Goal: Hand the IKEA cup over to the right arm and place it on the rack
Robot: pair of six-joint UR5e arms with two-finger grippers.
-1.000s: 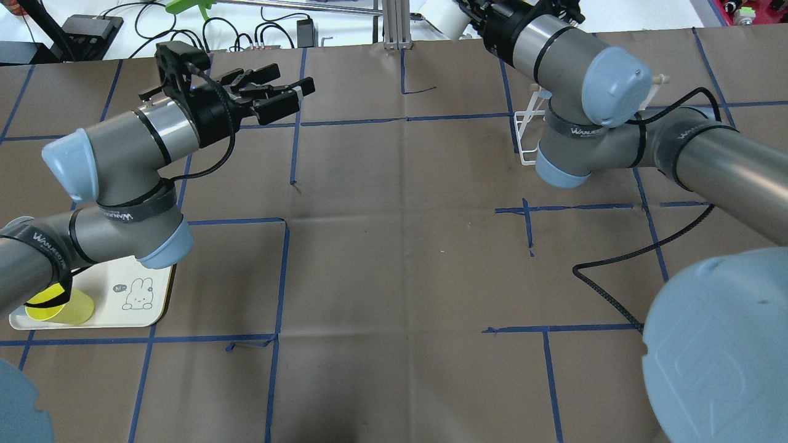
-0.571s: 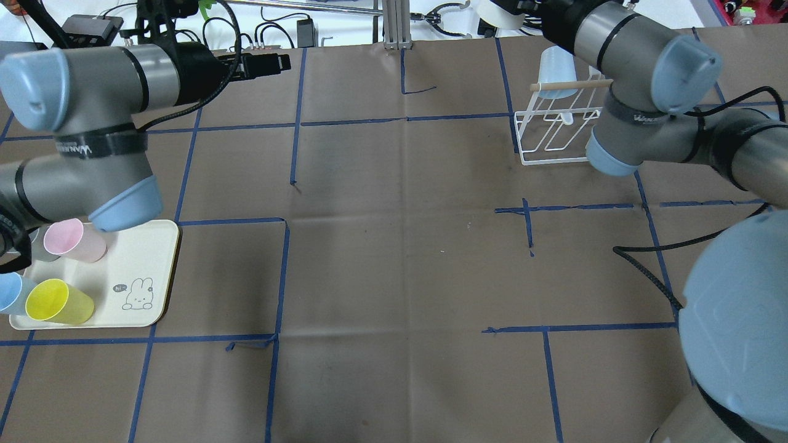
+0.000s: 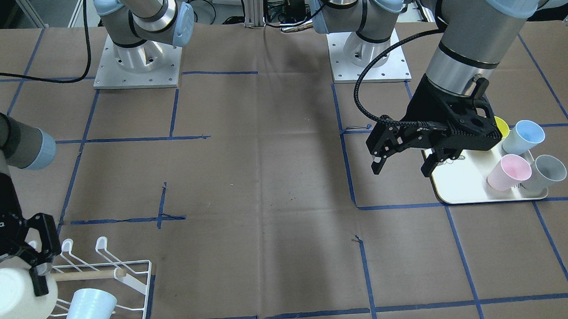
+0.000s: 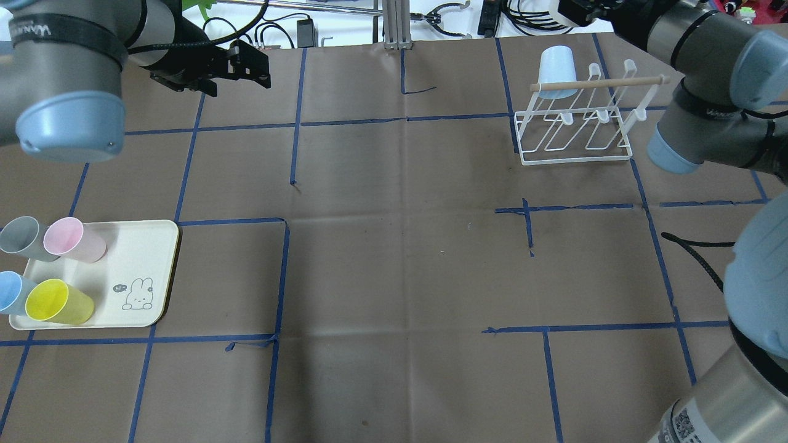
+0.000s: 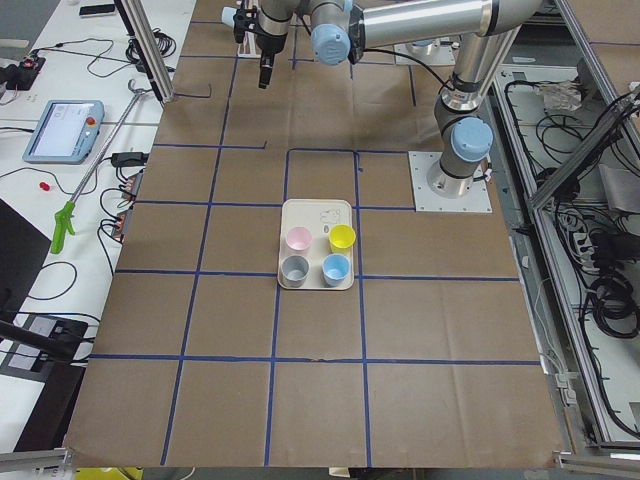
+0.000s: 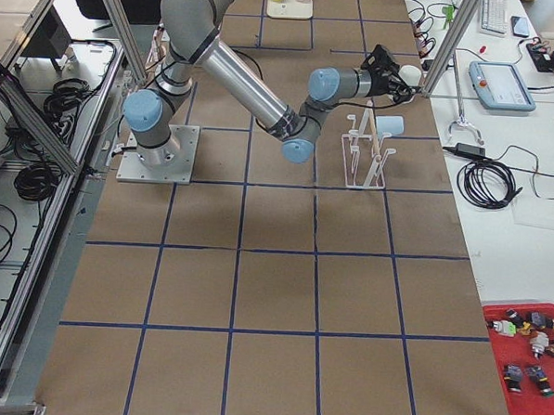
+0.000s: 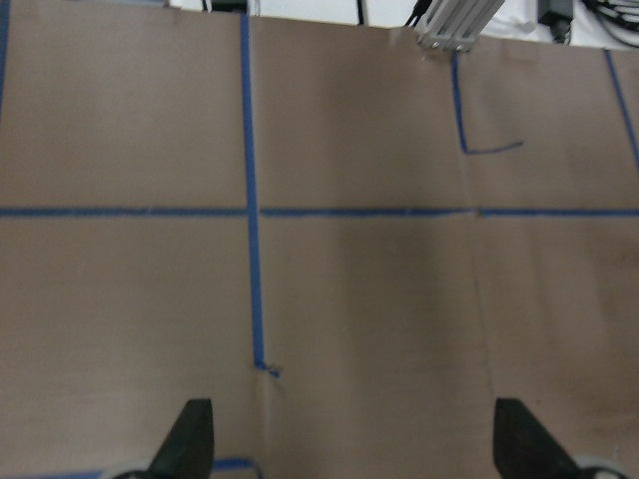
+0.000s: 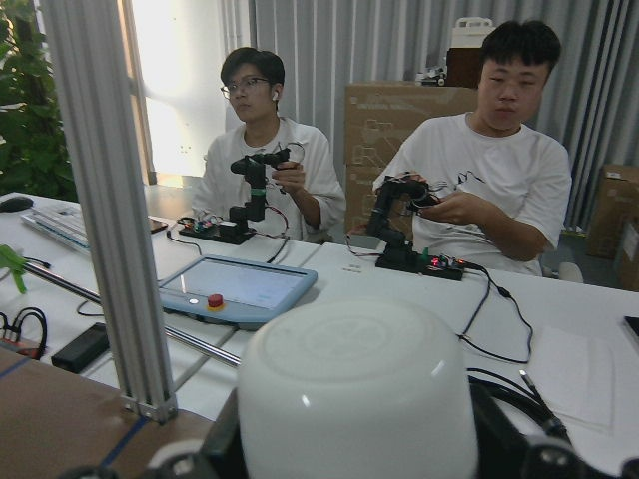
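Currently right hand (image 3: 25, 282) grips white cup (image 3: 9, 302); tray (image 3: 460, 184) holds four, rack (image 4: 575, 161) one

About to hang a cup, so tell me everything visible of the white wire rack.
The white wire rack stands on the brown paper table cover, far right in the overhead view. It has a rectangular base frame, two rows of upturned looped prongs and a pale wooden dowel across the top. One pale blue cup hangs mouth down, tilted, on a far corner prong; the other prongs are bare.
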